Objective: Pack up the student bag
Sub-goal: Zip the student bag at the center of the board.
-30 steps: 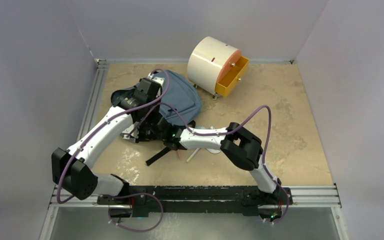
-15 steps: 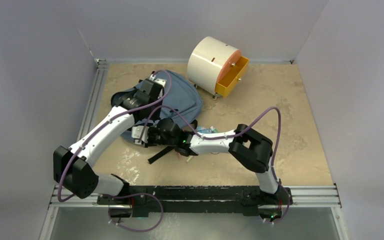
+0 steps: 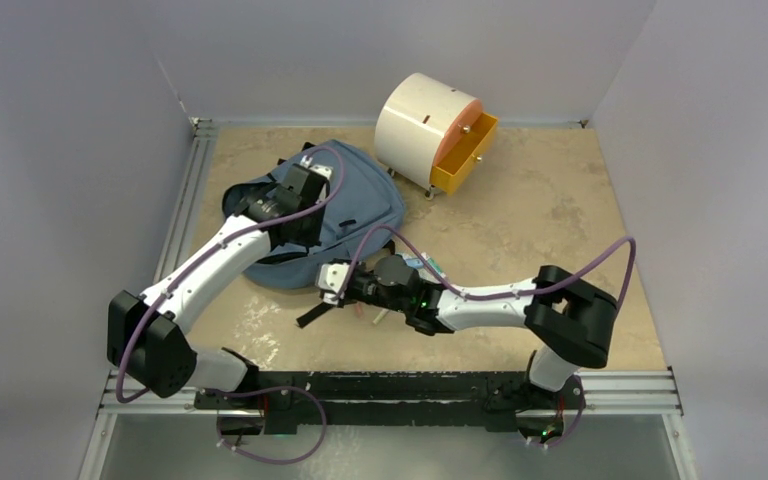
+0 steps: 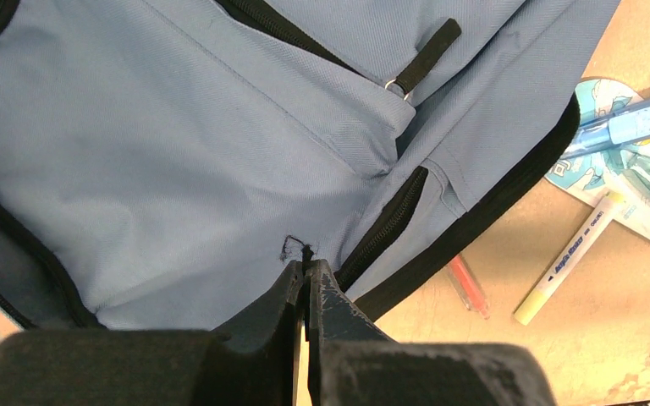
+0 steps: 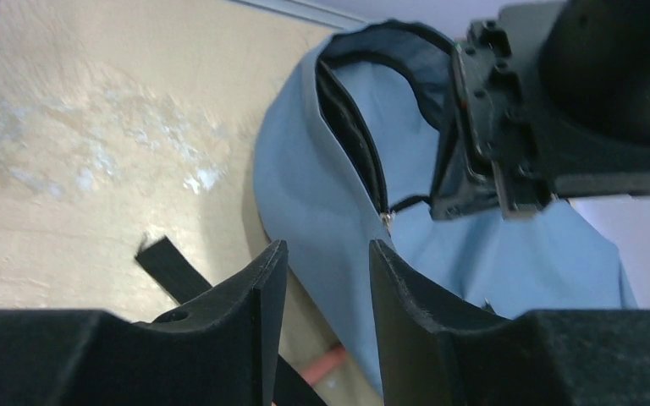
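The slate-blue student bag (image 3: 360,195) lies at the back left of the table, its dark-lined mouth gaping (image 5: 389,51). My left gripper (image 3: 302,232) hangs over the bag's near side, shut on a thin black zipper-pull cord (image 4: 306,250); in the left wrist view its tips (image 4: 306,269) meet on the cord. My right gripper (image 3: 330,283) stands open just in front of the bag's near edge, with nothing between its fingers (image 5: 326,254).
A yellow highlighter (image 4: 559,275), an orange-red pen (image 4: 467,283) and a blue-printed packet of pens (image 4: 635,169) lie on the table right of the bag. A black strap (image 3: 315,312) trails forward. The cream cabinet (image 3: 425,125) with its orange drawer (image 3: 465,160) pulled out stands behind.
My right gripper has come away from the bag toward the near right and opened. The left gripper has kept its hold over the bag and barely shifted.
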You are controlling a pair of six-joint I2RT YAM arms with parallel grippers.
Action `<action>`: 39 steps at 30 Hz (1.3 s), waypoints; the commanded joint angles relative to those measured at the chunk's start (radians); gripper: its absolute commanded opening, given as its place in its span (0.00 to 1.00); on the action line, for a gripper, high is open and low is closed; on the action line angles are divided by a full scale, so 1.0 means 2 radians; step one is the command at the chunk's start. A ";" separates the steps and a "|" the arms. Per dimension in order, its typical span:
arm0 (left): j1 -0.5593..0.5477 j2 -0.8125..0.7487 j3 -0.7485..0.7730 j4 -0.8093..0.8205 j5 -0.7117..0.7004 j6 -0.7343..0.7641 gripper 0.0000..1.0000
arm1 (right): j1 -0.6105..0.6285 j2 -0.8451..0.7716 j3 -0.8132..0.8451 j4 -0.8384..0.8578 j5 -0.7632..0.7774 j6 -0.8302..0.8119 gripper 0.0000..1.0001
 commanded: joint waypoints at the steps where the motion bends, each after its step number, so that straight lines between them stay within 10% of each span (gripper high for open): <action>1: -0.002 -0.023 -0.006 0.001 0.002 -0.015 0.00 | -0.012 -0.026 -0.018 0.012 0.043 -0.033 0.44; 13: -0.002 -0.044 -0.017 0.003 0.012 -0.031 0.00 | -0.105 -0.007 -0.008 0.054 -0.099 -0.027 0.56; 28: -0.002 -0.062 -0.035 0.023 0.030 -0.035 0.00 | -0.130 0.086 0.128 -0.131 -0.249 -0.152 0.56; 39: -0.002 -0.070 -0.043 0.023 0.022 -0.041 0.00 | -0.134 0.106 0.138 -0.150 -0.249 -0.148 0.12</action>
